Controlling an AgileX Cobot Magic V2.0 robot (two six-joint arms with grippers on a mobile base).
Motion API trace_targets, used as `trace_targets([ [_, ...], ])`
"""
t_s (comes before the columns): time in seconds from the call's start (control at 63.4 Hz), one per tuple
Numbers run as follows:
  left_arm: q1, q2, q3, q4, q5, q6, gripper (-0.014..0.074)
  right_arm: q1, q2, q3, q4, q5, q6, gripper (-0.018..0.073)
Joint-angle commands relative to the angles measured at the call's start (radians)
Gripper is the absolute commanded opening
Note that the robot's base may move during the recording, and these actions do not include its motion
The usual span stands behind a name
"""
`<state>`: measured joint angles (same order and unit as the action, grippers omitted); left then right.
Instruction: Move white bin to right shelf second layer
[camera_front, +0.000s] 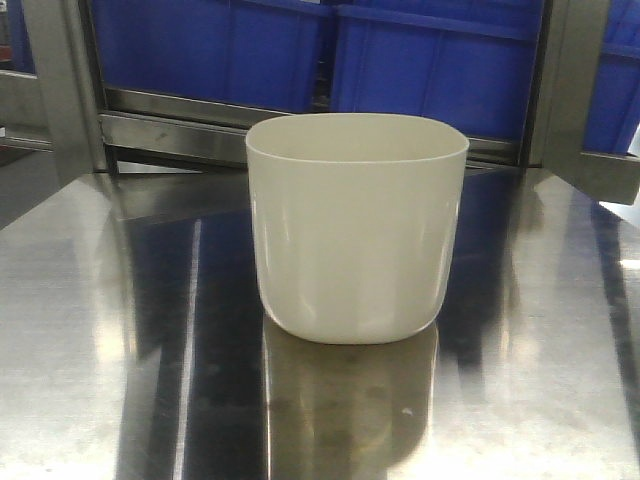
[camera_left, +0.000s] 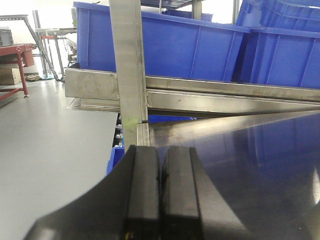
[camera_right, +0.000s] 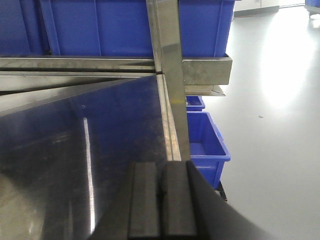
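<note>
The white bin (camera_front: 355, 230) stands upright and empty on the shiny steel tabletop (camera_front: 120, 380), in the middle of the front view. Neither gripper shows in that view. In the left wrist view my left gripper (camera_left: 161, 150) is shut, its black pads pressed together with nothing between them, over the table's left edge. In the right wrist view my right gripper (camera_right: 160, 166) is shut and empty too, over the table's right edge. The bin does not show in either wrist view. The roller shelf level is out of view.
Blue plastic crates (camera_front: 430, 60) sit on a steel rack level just behind the table. Upright steel posts (camera_left: 129, 60) (camera_right: 170, 65) stand at the table's back corners. A smaller blue crate (camera_right: 205, 145) sits low on the floor to the right.
</note>
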<state>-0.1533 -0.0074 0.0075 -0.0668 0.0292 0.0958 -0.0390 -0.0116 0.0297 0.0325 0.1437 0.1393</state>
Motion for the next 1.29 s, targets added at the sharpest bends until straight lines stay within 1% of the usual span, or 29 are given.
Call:
trace_targets([
  [0.0, -0.003, -0.017, 0.033, -0.008, -0.090, -0.007, 0.0085, -0.006, -0.018, -0.017, -0.003, -0.087, -0.007, 0.0055],
  [0.11, -0.003, -0.017, 0.033, -0.008, -0.090, -0.007, 0.0085, -0.006, -0.018, -0.017, -0.004, -0.096, -0.007, 0.0055],
  [0.363, -0.003, -0.017, 0.033, -0.008, -0.090, -0.007, 0.0085, -0.006, -0.018, -0.017, -0.002, -0.189, -0.006, 0.0055],
  [0.457, -0.003, -0.017, 0.033, -0.008, -0.090, -0.007, 0.0085, 0.008, 0.003, -0.021, 0.011, -0.194, 0.031, 0.0055],
  [0.52, -0.003, -0.017, 0.033, -0.008, -0.090, -0.007, 0.0085, 0.019, 0.061, -0.042, 0.011, -0.191, 0.048, 0.0055],
  [0.631, -0.003, -0.017, 0.033, -0.008, -0.090, -0.007, 0.0085, 0.041, 0.289, -0.126, 0.011, -0.191, 0.048, 0.0055],
  [0.71, -0.003, -0.017, 0.033, -0.008, -0.090, -0.007, 0.0085, 0.067, 0.466, -0.220, 0.011, -0.185, 0.048, 0.0055],
  [0.773, -0.003, -0.017, 0.033, -0.008, -0.090, -0.007, 0.0085, 0.090, 0.598, -0.303, 0.011, -0.151, 0.048, 0.0055],
  [0.883, -0.003, -0.017, 0.033, -0.008, -0.090, -0.007, 0.0085, 0.145, 0.801, -0.514, 0.011, -0.065, 0.051, 0.0055],
  [1.025, -0.003, -0.017, 0.033, -0.008, -0.090, -0.007, 0.0085, 0.218, 1.035, -0.845, 0.011, 0.091, 0.051, 0.0055],
  [1.151, -0.003, -0.017, 0.033, -0.008, -0.090, -0.007, 0.0085, 0.253, 1.205, -1.101, 0.011, 0.218, 0.049, 0.0055],
  [1.198, -0.003, -0.017, 0.033, -0.008, -0.090, -0.007, 0.0085, 0.271, 1.261, -1.187, 0.011, 0.280, 0.049, 0.0055],
  [1.277, -0.003, -0.017, 0.033, -0.008, -0.090, -0.007, 0.0085, 0.304, 1.342, -1.314, 0.011, 0.422, 0.049, 0.0055],
])
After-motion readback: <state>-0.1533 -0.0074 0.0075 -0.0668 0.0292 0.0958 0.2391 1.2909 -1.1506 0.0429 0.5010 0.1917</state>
